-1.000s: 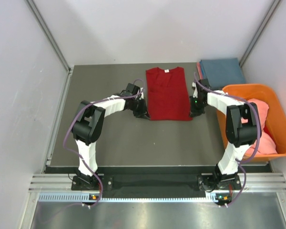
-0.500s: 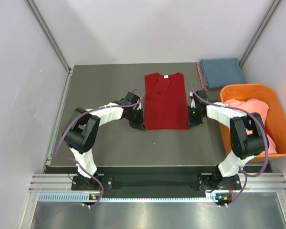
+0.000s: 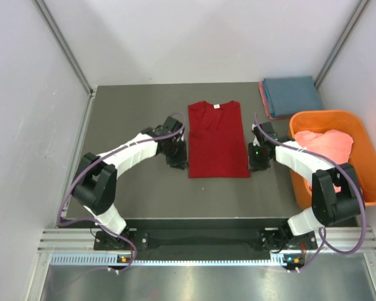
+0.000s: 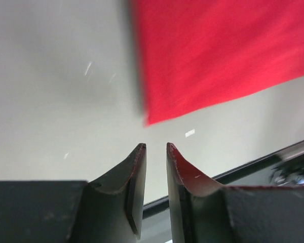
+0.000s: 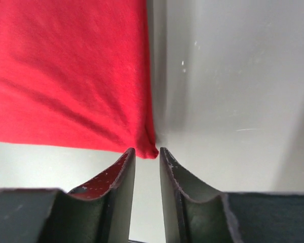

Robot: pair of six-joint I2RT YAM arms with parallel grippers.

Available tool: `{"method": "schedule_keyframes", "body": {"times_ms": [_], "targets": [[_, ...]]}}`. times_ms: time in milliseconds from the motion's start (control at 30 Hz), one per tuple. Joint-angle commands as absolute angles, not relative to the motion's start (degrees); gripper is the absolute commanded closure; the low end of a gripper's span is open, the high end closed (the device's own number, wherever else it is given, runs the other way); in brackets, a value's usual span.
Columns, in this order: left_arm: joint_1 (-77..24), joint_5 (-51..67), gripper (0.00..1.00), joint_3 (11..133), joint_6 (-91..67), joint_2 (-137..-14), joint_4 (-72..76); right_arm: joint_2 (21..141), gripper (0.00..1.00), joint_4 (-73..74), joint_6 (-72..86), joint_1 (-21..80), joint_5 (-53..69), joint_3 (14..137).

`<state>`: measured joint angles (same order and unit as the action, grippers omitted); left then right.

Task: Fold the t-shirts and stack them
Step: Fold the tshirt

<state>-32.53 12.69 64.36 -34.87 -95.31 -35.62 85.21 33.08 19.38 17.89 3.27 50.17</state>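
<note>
I am holding both of my grippers low at the near hem of the deep red short-sleeved cloth t-shirt (image 3: 217, 139), which is lying flat as a long rectangle in the middle of the dark grey table (image 3: 131, 188), its neck pointing toward the far edge. My left gripper (image 4: 155, 147) is standing slightly parted and pinching nothing, just clear of the shirt's near left corner. My right gripper (image 5: 147, 150) is equally narrow and empty, but the near right corner is lying right at its tips, and that is what is worrying me. If I am pulling away with cloth snagged on a finger, I risk dragging the hem and skewing the neat sides. If I am closing for the next fold from here, the left jaws may be biting bare table, or the right catching only the top layer, so the tucked sleeves slide out. Uneven lifting would twist it too, short of the folded blue t-shirt (image 3: 293, 95) waiting at the far right corner.
</note>
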Motion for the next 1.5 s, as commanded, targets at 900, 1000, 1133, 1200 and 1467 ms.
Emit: {"method": "schedule_keyframes", "body": {"times_ms": [900, 1000, 1133, 1200, 1467], "targets": [[-24.0, 10.99, 0.76, 104.94, -25.23, -129.81, -29.44, 118.04, 0.96, 18.9, 14.85, 21.27, 17.67, 84.64], [-23.91, 10.72, 0.76, 105.73, -25.22, -129.99, -30.14, 115.67, 0.96, 19.51, 14.94, 21.27, 18.89, 85.34], [-23.64, 11.51, 0.76, 107.23, -25.22, -130.52, -31.2, 113.47, 0.95, 20.48, 15.29, 21.8, 20.21, 86.48], [-23.73, 11.69, 0.76, 107.23, -25.31, -130.52, -31.46, 113.12, 0.95, 21.0, 15.47, 21.88, 21.26, 87.27], [-23.64, 10.2, 0.76, 107.49, -25.4, -131.22, -32.25, 114.52, 0.94, 20.04, 16.43, 22.24, 25.05, 88.68]]}}
